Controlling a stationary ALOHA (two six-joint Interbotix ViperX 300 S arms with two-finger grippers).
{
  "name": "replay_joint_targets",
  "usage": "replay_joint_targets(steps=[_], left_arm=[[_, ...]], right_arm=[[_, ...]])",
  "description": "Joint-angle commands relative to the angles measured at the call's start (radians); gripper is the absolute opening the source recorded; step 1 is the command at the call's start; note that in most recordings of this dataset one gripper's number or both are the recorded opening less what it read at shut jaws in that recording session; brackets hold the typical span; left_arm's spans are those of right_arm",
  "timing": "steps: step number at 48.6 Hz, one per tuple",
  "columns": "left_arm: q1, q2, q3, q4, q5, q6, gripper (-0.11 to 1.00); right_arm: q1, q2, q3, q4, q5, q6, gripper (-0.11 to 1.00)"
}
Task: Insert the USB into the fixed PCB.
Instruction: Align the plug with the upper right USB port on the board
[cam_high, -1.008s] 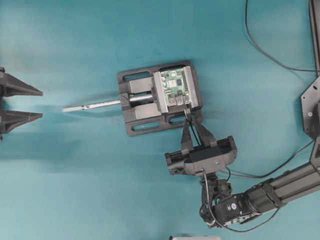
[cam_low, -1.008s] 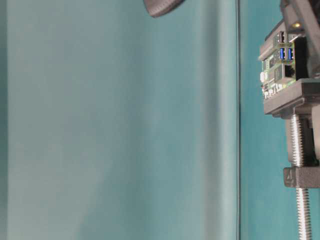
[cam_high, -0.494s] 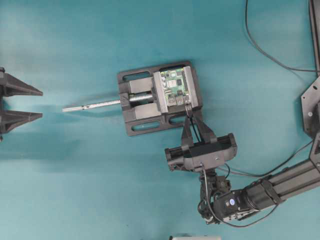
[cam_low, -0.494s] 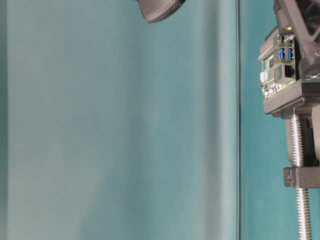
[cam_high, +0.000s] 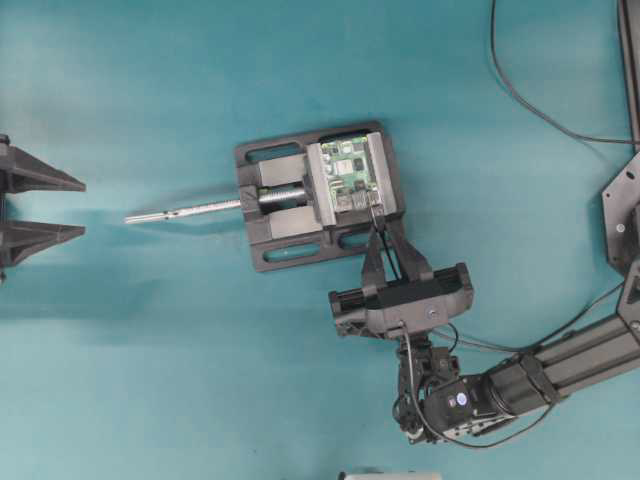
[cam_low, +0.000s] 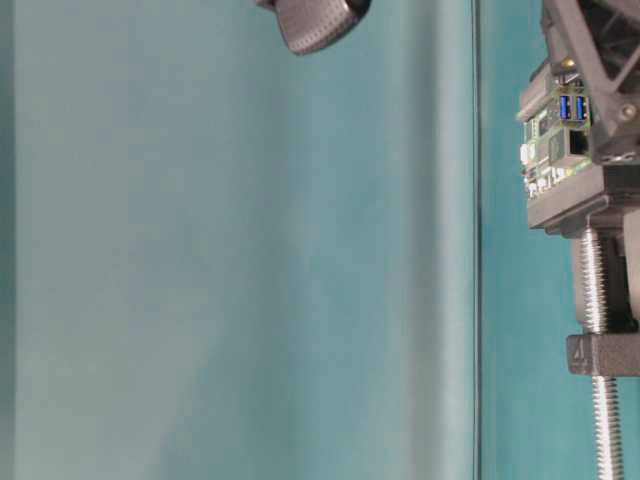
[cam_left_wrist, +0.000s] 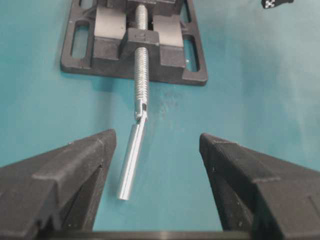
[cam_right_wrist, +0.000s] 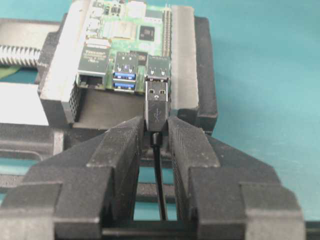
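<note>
One USB (cam_right_wrist: 157, 102), one fixed PCB (cam_right_wrist: 125, 42)

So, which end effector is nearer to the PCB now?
The right end effector: it holds the USB right at the PCB. The left end effector waits open at the table's far edge, beyond the vise's screw rod.

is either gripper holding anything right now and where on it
The right gripper pinches the USB plug by its dark rear body, metal tip free. The left gripper is open and holds nothing.

Green fixed PCB (cam_low: 552, 135) with blue ports, clamped in black vise (cam_low: 590, 200), silver screw rod (cam_low: 597, 300) below
</note>
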Motion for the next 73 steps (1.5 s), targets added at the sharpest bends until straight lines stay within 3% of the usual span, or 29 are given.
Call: replay_joint_targets(steps=[1, 73], left_arm=[[0.002, 0.006, -0.011, 0.005, -0.009, -0.002, 0.85], [0.003, 0.006, -0.011, 0.005, -0.008, -0.002, 0.85]], right_arm=[[-0.003, -0.048, -0.005, 0.000, -0.012, -0.002, 0.21], [-0.038, -0.071, -0.009, -0.006, -0.011, -0.006, 0.21]])
